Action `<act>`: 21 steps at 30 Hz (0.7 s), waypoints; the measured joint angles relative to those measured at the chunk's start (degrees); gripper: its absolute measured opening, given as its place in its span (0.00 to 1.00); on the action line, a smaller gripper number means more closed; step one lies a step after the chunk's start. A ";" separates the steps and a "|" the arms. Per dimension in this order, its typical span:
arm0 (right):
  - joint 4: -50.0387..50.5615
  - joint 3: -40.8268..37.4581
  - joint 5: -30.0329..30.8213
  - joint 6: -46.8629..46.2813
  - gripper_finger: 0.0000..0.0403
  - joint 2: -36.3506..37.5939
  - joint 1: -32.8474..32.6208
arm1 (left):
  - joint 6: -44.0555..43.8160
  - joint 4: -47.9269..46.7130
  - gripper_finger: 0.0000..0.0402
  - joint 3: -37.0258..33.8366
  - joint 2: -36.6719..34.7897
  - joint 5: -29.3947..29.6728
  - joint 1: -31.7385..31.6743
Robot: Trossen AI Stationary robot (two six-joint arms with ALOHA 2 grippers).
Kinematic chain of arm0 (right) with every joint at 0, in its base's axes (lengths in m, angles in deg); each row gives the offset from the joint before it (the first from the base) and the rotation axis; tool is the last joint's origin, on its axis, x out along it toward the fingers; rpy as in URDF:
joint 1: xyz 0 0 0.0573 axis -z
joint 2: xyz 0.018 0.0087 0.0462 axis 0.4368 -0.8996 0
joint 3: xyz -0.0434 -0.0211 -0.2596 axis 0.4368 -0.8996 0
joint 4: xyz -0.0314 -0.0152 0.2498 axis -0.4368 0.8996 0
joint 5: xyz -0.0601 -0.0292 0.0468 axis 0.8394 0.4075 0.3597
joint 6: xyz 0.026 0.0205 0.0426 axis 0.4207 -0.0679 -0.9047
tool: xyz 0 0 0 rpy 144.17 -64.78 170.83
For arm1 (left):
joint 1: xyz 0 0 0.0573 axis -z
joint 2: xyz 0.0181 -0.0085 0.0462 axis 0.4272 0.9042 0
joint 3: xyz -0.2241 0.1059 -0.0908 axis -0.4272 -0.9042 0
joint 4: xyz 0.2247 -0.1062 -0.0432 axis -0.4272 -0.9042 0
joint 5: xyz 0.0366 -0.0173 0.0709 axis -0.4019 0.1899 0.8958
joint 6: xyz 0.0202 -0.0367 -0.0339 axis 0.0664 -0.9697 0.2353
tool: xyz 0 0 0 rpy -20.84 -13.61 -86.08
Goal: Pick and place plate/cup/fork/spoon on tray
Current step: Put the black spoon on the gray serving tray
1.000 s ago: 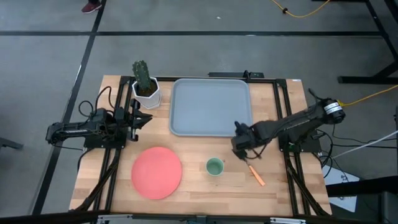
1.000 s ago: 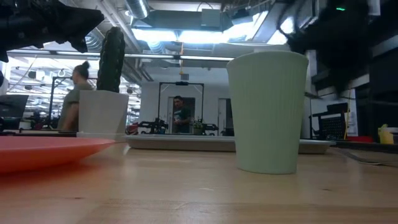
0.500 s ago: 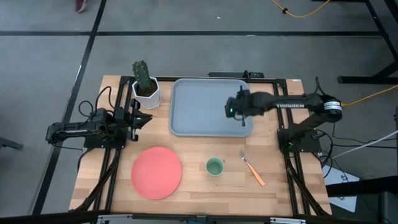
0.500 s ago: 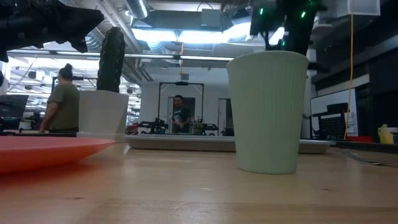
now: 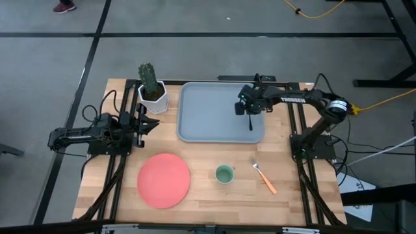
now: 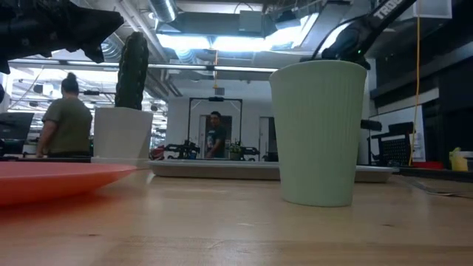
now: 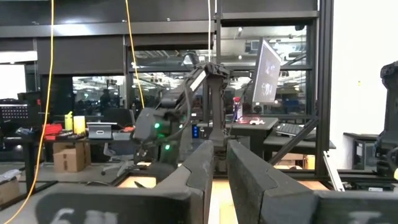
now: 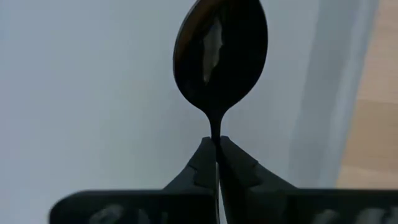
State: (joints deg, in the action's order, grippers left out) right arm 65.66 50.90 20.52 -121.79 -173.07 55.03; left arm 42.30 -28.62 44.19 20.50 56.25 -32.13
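Note:
My right gripper hangs over the right part of the pale grey-blue tray and is shut on the dark spoon. The coral plate, the light-green cup and the orange-handled fork rest on the wooden table near its front edge. In the low view the cup stands close, with the plate to its left. My left gripper waits at the table's left, empty, its fingers a narrow gap apart. My right gripper pinches the spoon's handle between its two fingertips, close behind the oval bowl. The spoon lies crosswise to the fingers, over the tray's floor. Whether the bowl touches the tray, I cannot tell.
A white hexagonal pot with a green cactus stands at the tray's far left corner, close to my left gripper. People move in the room behind the table. Bare wood lies between the tray and the plate, cup and fork.
My right gripper has gone from beside the fork toward the far edge, carrying the spoon over the tray's right part. The fork, cup and plate have stayed in place.

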 joint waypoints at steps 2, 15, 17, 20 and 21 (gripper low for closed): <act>-0.16 0.00 -0.01 0.02 0.03 -0.99 0.09 | 0.00 -0.03 0.10 0.00 -0.02 0.00 -0.01; -1.56 0.00 -0.01 0.07 0.05 -2.44 0.12 | 0.00 -2.21 0.10 0.00 -0.02 0.00 0.01; -1.54 0.00 0.01 0.06 0.05 -2.42 0.12 | 0.00 -2.30 0.10 0.01 -0.02 0.00 -0.01; -1.55 0.00 0.03 0.16 0.05 -2.41 0.12 | 0.00 -2.29 0.10 0.00 -0.02 0.00 -0.01; -1.54 0.00 0.03 0.70 0.05 -2.41 0.12 | 0.00 -2.29 0.10 0.00 -0.02 0.00 -0.01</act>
State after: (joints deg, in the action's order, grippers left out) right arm 64.13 50.90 20.54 -121.09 -175.48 55.15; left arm 42.30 -30.92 44.19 20.48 56.25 -32.14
